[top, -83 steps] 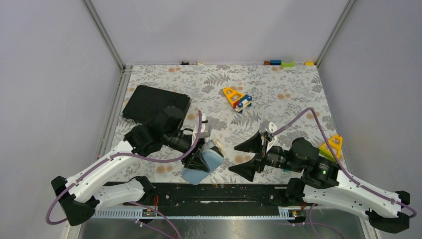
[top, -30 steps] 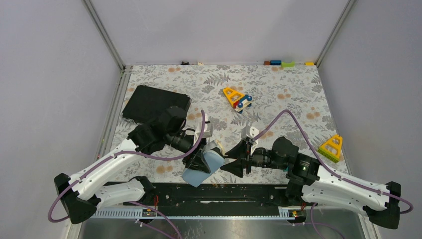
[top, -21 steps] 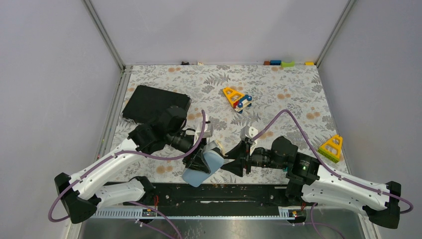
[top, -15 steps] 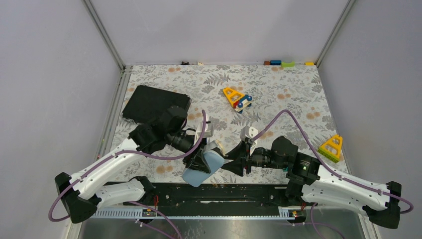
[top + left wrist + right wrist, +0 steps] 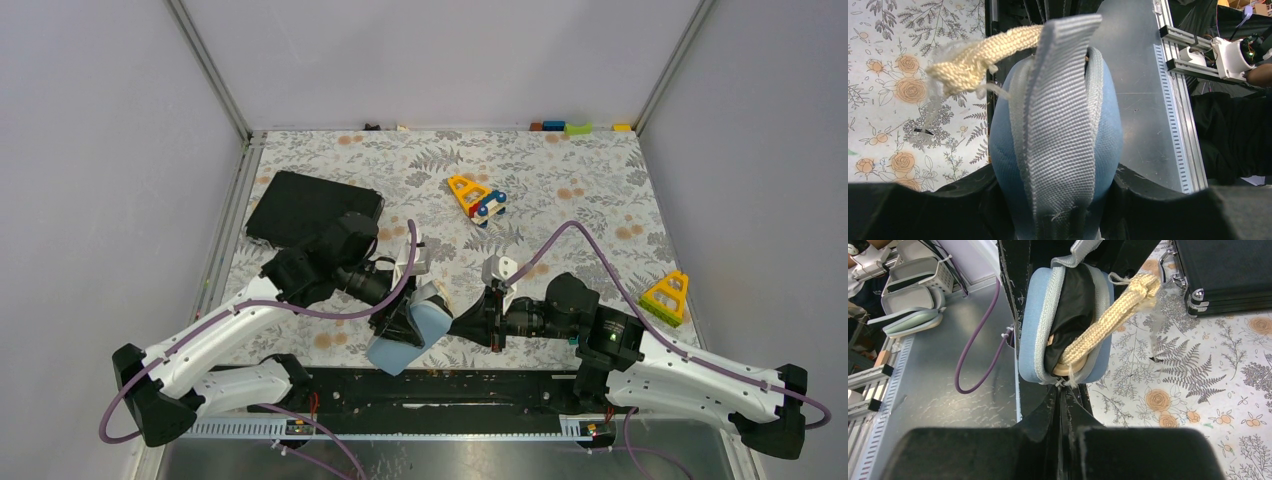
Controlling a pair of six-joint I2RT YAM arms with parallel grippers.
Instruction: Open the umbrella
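Observation:
The umbrella sits folded inside a blue-grey sleeve. Only its black fabric, cream knob handle and woven cream cord show at the sleeve's open end. My left gripper is shut on the sleeve and holds it up over the table's near edge, with a grey strap running along the sleeve. My right gripper is shut, its tips touching the sleeve's rim just below the knob at a small grey tab. I cannot tell whether the tab is pinched.
A flat black case lies at the back left. A yellow toy sits mid-table and a yellow triangle piece at the right. Small coloured blocks line the far edge. The dark metal rail runs under the sleeve.
My right gripper moved left up to the sleeve's open end, then closed its jaws fully. The left gripper kept holding the sleeve in place.

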